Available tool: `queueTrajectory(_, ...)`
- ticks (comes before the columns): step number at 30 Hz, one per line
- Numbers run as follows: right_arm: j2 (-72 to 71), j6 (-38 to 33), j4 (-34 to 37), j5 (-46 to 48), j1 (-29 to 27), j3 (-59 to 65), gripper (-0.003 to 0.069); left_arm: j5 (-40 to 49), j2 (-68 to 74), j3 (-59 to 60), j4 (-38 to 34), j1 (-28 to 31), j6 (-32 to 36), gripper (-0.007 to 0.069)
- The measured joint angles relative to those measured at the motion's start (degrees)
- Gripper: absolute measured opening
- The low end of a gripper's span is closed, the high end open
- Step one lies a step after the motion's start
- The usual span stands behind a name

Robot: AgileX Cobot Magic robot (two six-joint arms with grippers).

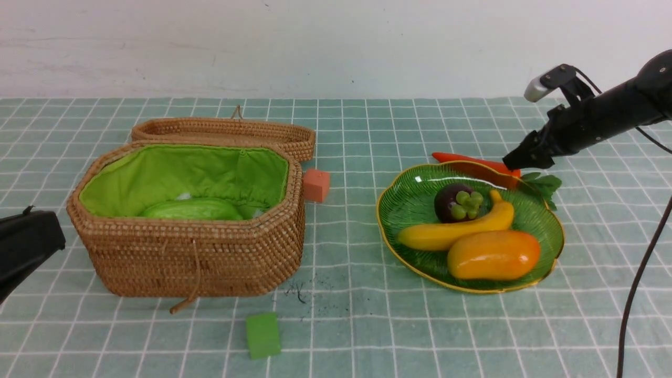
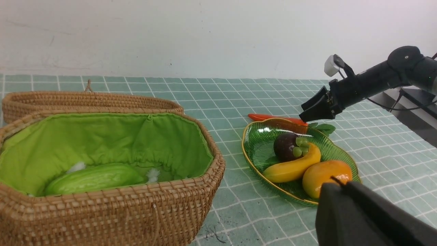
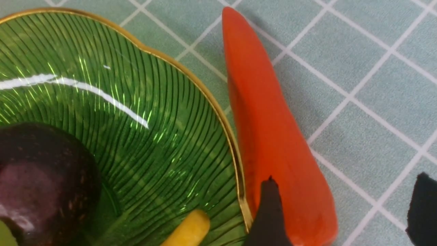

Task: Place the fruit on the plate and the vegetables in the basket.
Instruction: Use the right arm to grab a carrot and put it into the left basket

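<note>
since the banana (image 1: 451, 231), mango (image 1: 493, 254) and mangosteen (image 1: 450, 202) already sit on the plate (image 1: 379, 218) and the gourd (image 1: 191, 210) lies in the basket (image 1: 199, 257), the step i'm on is picking up the carrot (image 1: 467, 159). it lies on the desk (image 1: 367, 315) just behind the plate, its side close against the gold rim. i can't see the eggplant in any view.

my right end effector (image 1: 517, 161) hangs over the carrot's thick end with its jaws apart. through the right wrist camera one fingertip (image 3: 269, 208) sits over the carrot's edge beside the rim, the other out over bare desk on the far side. that near fingertip is my worry: going straight down, i judge it could land on the rim or on top of the carrot. i'd nudge towards the plate until the carrot is centred between the tips, descend slowly, and close on the thick part short of the leaves (image 1: 543, 184). the skin looks glossy, so i'd squeeze firmly before lifting.

my left end effector (image 1: 31, 239) is closed, parked beside the basket.
</note>
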Motion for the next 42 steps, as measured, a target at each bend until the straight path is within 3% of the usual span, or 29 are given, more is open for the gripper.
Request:
queueTrajectory(15,2.02,-1.22,0.14,-2.78,0.73,-0.07,0.0501,-0.13,0.0,0.0,0.02,0.0,0.0,-0.0011)
queueTrajectory(23,3.38,-6.29,-0.06,-3.6,0.73,-0.07,0.0407,-0.13,0.0,0.0,0.02,0.0,0.0,-0.0008)
queueTrajectory(29,3.44,-7.28,0.15,-4.03,0.67,-0.11,0.04,-0.13,0.0,0.0,0.02,0.0,0.0,-0.0006)
queueTrajectory(34,2.2,-2.27,-1.82,-3.35,-0.46,-0.06,0.04,-0.13,0.0,0.0,0.02,0.0,-0.06,-0.0003)
queueTrajectory(38,-4.32,9.63,-7.11,-0.5,-1.32,0.0,0.0398,0.36,0.0,0.0,0.02,0.0,0.03,-0.0003)
queueTrajectory(42,-11.97,13.6,-8.22,6.49,-0.58,-0.11,0.0398,1.51,0.0,0.0,0.02,0.0,1.51,-0.0003)
